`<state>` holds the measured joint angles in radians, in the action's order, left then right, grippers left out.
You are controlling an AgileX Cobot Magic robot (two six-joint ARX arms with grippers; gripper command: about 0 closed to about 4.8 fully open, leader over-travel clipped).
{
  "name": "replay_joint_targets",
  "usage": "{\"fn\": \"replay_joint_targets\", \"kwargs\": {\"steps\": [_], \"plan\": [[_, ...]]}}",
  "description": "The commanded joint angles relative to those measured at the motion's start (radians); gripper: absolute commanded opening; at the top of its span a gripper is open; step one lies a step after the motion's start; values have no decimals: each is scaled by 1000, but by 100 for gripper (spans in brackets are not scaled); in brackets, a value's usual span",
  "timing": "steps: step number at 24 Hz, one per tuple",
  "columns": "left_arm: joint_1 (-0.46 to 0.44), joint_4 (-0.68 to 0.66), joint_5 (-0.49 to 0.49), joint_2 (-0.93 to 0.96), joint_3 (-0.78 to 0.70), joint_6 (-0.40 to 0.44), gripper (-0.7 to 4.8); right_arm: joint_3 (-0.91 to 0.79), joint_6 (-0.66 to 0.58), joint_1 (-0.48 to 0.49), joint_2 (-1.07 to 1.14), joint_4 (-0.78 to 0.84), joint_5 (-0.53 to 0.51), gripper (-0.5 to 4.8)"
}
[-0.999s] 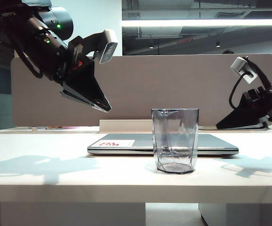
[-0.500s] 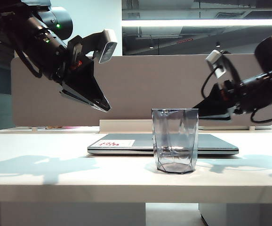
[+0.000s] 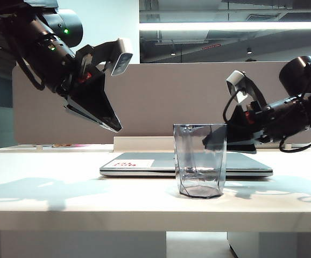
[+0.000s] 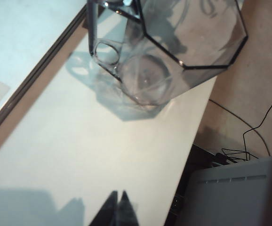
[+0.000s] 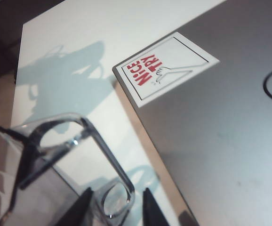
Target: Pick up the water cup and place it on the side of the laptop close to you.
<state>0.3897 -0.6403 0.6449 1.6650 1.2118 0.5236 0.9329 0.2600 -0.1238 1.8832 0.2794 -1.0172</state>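
Observation:
The water cup (image 3: 200, 161), clear grey-tinted with faceted sides, stands upright on the white table (image 3: 48, 193) in front of the closed silver laptop (image 3: 145, 164). My right gripper (image 3: 212, 142) reaches in low over the laptop, just behind the cup. In the right wrist view the right gripper (image 5: 117, 205) is open, its fingers on either side of the cup's handle (image 5: 103, 160) without touching it; the laptop (image 5: 220, 141) and its red-print sticker (image 5: 166, 70) lie beside it. My left gripper (image 3: 115, 128) hangs shut above the laptop's left end. The left gripper (image 4: 118, 197) looks down at the cup (image 4: 173, 42).
A beige partition (image 3: 198, 91) stands behind the table. The left wrist view shows the table's edge, with a dark grey box (image 4: 239, 193) and cables (image 4: 249, 136) on the floor beyond it.
My right arm has swung in from the far right and come close to the cup, and its jaws have opened. The left arm has stayed almost still.

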Motion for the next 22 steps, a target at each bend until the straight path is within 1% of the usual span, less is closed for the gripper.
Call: {"fn": "replay_joint_targets", "kwargs": {"steps": [1, 12, 17, 21, 22], "plan": [[1, 2, 2, -5, 2, 3, -6, 6, 50, -25, -1, 17, 10, 148], [1, 2, 2, -5, 2, 0, -6, 13, 63, -62, 60, 23, 44, 146], [1, 1, 2, -5, 2, 0, -6, 13, 63, -89, 60, 77, 58, 144], [1, -13, 2, -5, 2, 0, -6, 13, 63, -128, 60, 97, 134, 144], [1, -17, 2, -5, 2, 0, -6, 13, 63, -138, 60, 101, 179, 143]]}}
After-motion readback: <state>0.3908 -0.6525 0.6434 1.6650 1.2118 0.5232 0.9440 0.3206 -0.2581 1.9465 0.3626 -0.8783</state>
